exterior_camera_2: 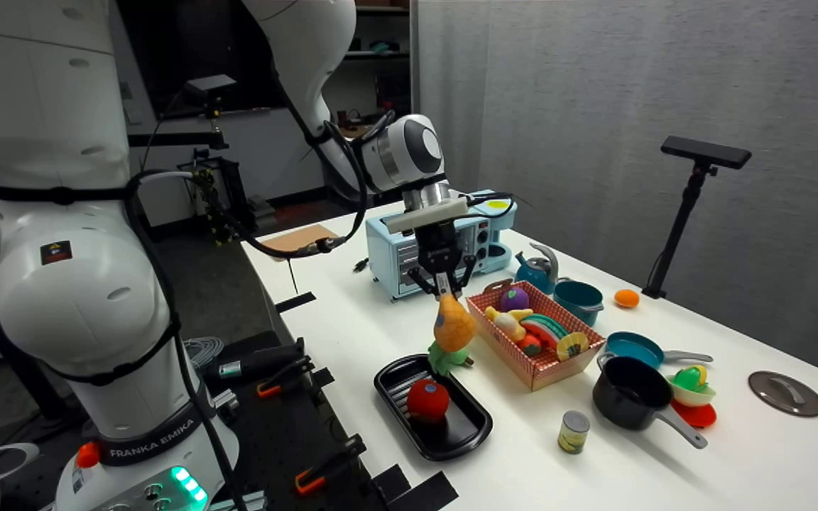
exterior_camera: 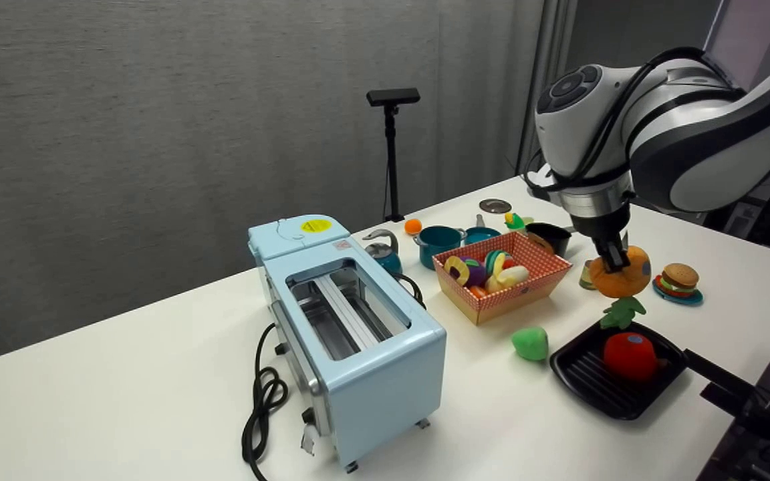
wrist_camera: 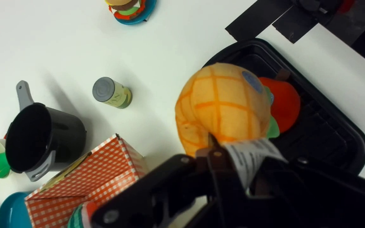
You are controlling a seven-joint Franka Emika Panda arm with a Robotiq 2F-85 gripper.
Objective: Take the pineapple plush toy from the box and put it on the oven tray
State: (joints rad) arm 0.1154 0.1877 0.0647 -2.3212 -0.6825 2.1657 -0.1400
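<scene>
The pineapple plush toy (exterior_camera: 622, 275) hangs from my gripper (exterior_camera: 613, 259) with its green leaves down. It is yellow-orange and also shows in an exterior view (exterior_camera_2: 454, 326) and the wrist view (wrist_camera: 227, 98). My gripper (wrist_camera: 214, 150) is shut on its bottom end, with a white label between the fingers. The black oven tray (exterior_camera_2: 462, 433) lies below, and the leaves overlap its edge in both exterior views; the height above it is hard to tell. A red round toy (exterior_camera_2: 428, 402) sits in the tray. The orange-tan box (exterior_camera_2: 505, 351) stands beside it, holding several plush toys.
A green toy (exterior_camera: 530, 343) lies between the tray and the light-blue toaster (exterior_camera: 385, 401). A can (exterior_camera_2: 574, 431), a black pot (exterior_camera_2: 633, 394) and a burger toy (exterior_camera: 679, 279) stand near the tray and box. Black tape lies at the table edge.
</scene>
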